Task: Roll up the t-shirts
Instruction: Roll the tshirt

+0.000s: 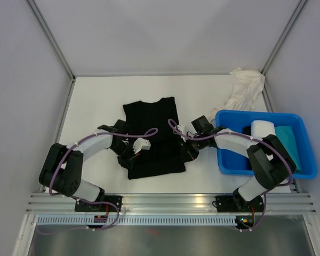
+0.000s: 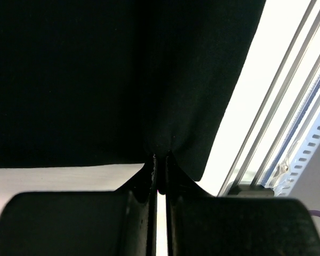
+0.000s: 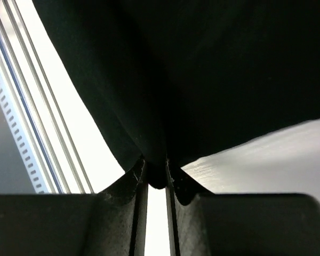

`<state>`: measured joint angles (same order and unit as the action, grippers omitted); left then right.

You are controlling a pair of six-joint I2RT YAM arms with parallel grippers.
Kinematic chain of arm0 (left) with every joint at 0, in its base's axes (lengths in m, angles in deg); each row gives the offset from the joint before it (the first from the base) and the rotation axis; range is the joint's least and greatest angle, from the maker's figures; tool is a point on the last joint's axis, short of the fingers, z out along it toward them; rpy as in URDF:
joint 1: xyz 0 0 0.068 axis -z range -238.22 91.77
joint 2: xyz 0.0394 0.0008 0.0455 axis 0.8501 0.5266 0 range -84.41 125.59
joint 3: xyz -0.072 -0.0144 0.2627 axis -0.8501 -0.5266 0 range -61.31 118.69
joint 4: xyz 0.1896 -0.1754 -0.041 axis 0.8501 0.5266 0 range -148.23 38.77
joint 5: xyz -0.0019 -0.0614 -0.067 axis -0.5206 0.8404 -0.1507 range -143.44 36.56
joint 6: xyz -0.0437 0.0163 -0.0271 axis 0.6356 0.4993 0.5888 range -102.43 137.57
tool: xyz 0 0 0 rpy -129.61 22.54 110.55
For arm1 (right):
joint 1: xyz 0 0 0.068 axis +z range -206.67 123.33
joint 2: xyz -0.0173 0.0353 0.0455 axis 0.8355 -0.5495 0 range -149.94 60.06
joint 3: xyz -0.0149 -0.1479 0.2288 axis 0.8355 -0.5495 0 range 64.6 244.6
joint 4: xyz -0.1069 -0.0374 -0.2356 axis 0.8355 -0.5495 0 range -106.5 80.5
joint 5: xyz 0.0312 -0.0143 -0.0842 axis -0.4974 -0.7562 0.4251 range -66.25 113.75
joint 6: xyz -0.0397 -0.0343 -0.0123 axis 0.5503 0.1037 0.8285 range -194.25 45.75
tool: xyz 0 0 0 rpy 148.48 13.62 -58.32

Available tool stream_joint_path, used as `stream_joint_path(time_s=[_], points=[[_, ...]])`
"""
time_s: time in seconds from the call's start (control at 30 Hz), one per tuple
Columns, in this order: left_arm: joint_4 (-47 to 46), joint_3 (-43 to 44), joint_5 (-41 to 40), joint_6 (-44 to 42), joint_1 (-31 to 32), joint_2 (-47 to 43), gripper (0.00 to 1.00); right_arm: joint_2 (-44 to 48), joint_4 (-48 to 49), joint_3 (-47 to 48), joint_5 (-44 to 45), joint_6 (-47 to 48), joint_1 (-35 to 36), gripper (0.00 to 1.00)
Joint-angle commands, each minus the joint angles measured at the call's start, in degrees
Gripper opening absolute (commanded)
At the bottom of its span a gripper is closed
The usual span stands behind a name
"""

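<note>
A black t-shirt (image 1: pixel 152 133) lies flat in the middle of the table, folded into a tall rectangle. My left gripper (image 1: pixel 126 156) sits at the shirt's near left edge. In the left wrist view its jaws (image 2: pixel 160 161) are shut on a pinch of the black cloth (image 2: pixel 122 80). My right gripper (image 1: pixel 189 151) is at the near right edge, and its jaws (image 3: pixel 156 172) hold a small fold of the black cloth (image 3: pixel 213 80) between narrowly parted fingers. A cream-white t-shirt (image 1: pixel 246 88) lies crumpled at the back right corner.
A blue plastic tub (image 1: pixel 309 162) stands at the right, holding a white cloth roll (image 1: pixel 262 129) and a teal one (image 1: pixel 288 140). Aluminium rails (image 1: pixel 165 201) run along the table's near edge, close behind both grippers.
</note>
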<state>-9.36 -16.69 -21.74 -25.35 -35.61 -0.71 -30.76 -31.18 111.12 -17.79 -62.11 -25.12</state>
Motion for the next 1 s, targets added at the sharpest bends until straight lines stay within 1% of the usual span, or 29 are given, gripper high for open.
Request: stream_joint_path(time_s=[0.0,0.03,0.07,0.13,0.2,0.23,0.3,0.33,0.4,0.43,0.47,0.53,0.63,0.67,0.7,0.73,0.77,0.8,0.83,0.87,0.97], points=[[-1.22,1.43,-0.85,-1.29,-1.07,1.99,0.05,2.23,6.02,-1.78,-0.65,-3.61,-0.7,0.09],[-1.22,1.43,-0.77,-1.29,-0.99,2.43,0.05,2.06,6.37,-1.96,-0.21,-3.62,-0.7,0.09],[-1.22,2.04,-0.85,-1.38,-1.16,2.78,0.05,2.06,6.29,-1.87,0.31,-4.66,-0.79,0.03],[-1.22,2.57,-1.47,-1.38,-1.25,3.48,0.05,2.32,7.42,-2.22,1.19,-5.81,-1.14,0.04],[-1.4,3.19,-2.25,-1.29,-1.43,3.92,0.04,2.67,8.22,-2.58,4.17,-8.44,-1.67,0.18],[-1.57,3.19,-2.61,-0.94,-1.6,4.1,0.04,3.11,8.05,-2.58,5.66,-9.23,-2.19,0.23],[-2.19,3.45,-3.4,-0.5,-1.69,4.36,0.04,4.16,7.7,-2.58,9.36,-10.38,-2.72,0.24],[-2.1,3.63,-3.32,-0.07,-1.69,4.54,0.04,6.34,7.87,-2.75,10.5,-10.64,-2.9,0.26],[-1.93,3.89,-2.97,0.38,-1.61,4.72,0.06,9.42,9.62,-3.54,11.56,-11.69,-2.9,0.27],[-1.93,3.98,-2.88,0.55,-1.61,4.63,0.06,12.83,10.5,-3.89,11.66,-11.96,-2.81,0.28],[-1.93,4.07,-2.53,0.73,-1.61,4.45,0.06,14.26,11.21,-4.16,11.57,-13.53,-2.9,0.31],[-1.84,4.16,-1.91,0.9,-1.61,4.19,0.06,17.6,11.92,-4.42,12.01,-15.74,-2.81,0.32],[-1.58,4.6,-1.91,1.25,-1.61,3.84,0.06,20.59,10.51,-3.81,13.67,-16.62,-1.77,0.25],[-1.49,4.68,-2.08,1.17,-1.61,3.75,0.07,21.3,11.29,-4.24,13.5,-17.23,-0.97,0.18],[-1.4,4.86,-2.26,1.17,-1.69,3.75,0.07,21.83,15.56,-6.42,13.07,-18.81,-0.09,0.14],[-1.4,5.12,-2.52,1.08,-1.69,3.75,0.08,22.44,18.65,-7.84,11.06,-21.52,2.26,0.1],[-1.4,5.21,-2.61,1.08,-1.61,3.75,0.09,22.36,21.21,-9.24,10.52,-22.85,3.77,0.08],[-1.4,5.3,-3.22,1.17,-1.61,3.84,0.11,22.01,26.45,-10.91,10.34,-23.73,5.09,0.07],[-1.4,5.74,-3.49,1.26,-1.61,4.01,0.12,20.35,27.72,-11.19,10.51,-24.44,7.54,0.05],[-1.4,5.91,-3.93,1.34,-1.61,4.1,0.13,19.29,28.61,-11.19,11.56,-25.66,8.34,0.04],[-1.4,6.62,-4.46,1.87,-1.52,4.01,0.13,14.72,31.33,-11.1,12.27,-27.34,9.05,0.0]])
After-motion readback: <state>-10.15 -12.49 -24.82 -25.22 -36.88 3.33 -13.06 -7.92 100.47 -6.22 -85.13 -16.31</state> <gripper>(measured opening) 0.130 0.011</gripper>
